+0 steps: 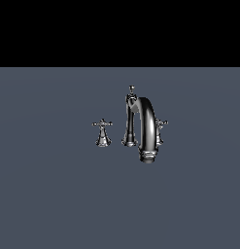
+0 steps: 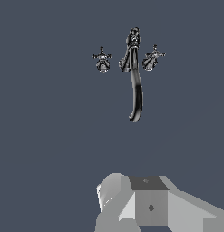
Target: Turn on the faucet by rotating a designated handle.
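The dark chrome faucet (image 1: 146, 126) stands on the grey floor, its arched spout ending in a ribbed tip (image 1: 147, 156). A slim knobbed post (image 1: 131, 89) rises behind the spout. One cross handle (image 1: 102, 124) stands at the exterior view's left. The other cross handle (image 1: 161, 123) is partly hidden behind the spout. The wrist view shows the faucet (image 2: 137, 86) from above with both handles (image 2: 102, 57) (image 2: 153, 56). Grey blocky parts of my gripper (image 2: 149, 204) show well apart from the faucet. I cannot tell how the jaws stand. The arm is out of the exterior view.
A flat grey-blue floor (image 1: 53, 194) spreads around the faucet. A black band fills the upper part of the exterior view. No other objects show.
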Robot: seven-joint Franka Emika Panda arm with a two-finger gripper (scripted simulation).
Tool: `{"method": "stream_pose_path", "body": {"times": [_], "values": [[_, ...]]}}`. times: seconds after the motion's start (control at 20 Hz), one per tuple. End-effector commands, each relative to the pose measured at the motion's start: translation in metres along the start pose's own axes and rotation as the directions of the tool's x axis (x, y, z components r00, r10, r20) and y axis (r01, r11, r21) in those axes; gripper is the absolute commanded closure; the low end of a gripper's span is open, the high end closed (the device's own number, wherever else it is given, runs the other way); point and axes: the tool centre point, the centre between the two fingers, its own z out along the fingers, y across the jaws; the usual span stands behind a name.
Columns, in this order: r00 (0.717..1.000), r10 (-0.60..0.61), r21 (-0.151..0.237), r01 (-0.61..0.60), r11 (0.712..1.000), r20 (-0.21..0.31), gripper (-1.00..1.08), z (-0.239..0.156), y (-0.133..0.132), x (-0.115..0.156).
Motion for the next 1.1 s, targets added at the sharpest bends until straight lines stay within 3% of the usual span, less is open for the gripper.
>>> {"method": "stream_pose_path", "body": {"times": [0.0,0.05,0.1,0.15,0.25,0.3,0.35,0.45,0.5,0.55,0.65,0.7,0.75,0.8,0.85,0.9,0.95,1.0,1.05], "values": [[1.000,0.014,0.022,-0.014,1.000,-0.005,0.30,0.002,0.008,0.005],[0.998,0.065,0.043,-0.064,0.997,-0.021,0.12,0.001,0.013,0.002],[0.998,0.010,0.035,-0.013,0.999,0.062,-0.07,0.029,0.014,-0.002],[0.998,0.006,0.034,-0.008,0.999,0.069,-0.07,0.031,0.013,0.001],[0.990,0.052,0.054,-0.060,0.997,0.132,-0.13,0.059,0.019,0.003],[0.987,0.024,0.038,-0.030,0.999,0.158,-0.11,0.081,0.015,0.008],[0.983,0.070,0.037,-0.078,0.996,0.170,-0.03,0.098,0.040,0.012],[0.970,0.103,0.020,-0.110,0.994,0.219,0.23,0.135,0.056,0.017],[0.973,0.091,-0.007,-0.091,0.996,0.214,0.35,0.138,0.061,0.025],[0.973,0.086,-0.008,-0.087,0.996,0.214,0.62,0.145,0.065,0.035],[0.980,0.056,-0.017,-0.054,0.998,0.188,0.69,0.161,0.068,0.055],[0.974,0.009,-0.044,0.001,0.999,0.225,0.76,0.185,0.066,0.056],[0.975,-0.003,-0.069,0.019,0.997,0.222,0.74,0.193,0.064,0.064],[0.973,0.010,-0.035,-0.002,0.999,0.231,0.71,0.209,0.079,0.065],[0.983,-0.025,-0.037,0.033,0.999,0.183,0.58,0.200,0.067,0.093],[0.982,0.006,-0.004,-0.005,1.000,0.190,0.50,0.216,0.075,0.096],[0.985,0.039,0.027,-0.044,0.999,0.170,0.65,0.223,0.094,0.103],[0.986,-0.011,0.040,0.005,0.999,0.164,0.67,0.234,0.085,0.113],[0.991,0.070,0.029,-0.074,0.997,0.118,0.72,0.229,0.131,0.127]]}}
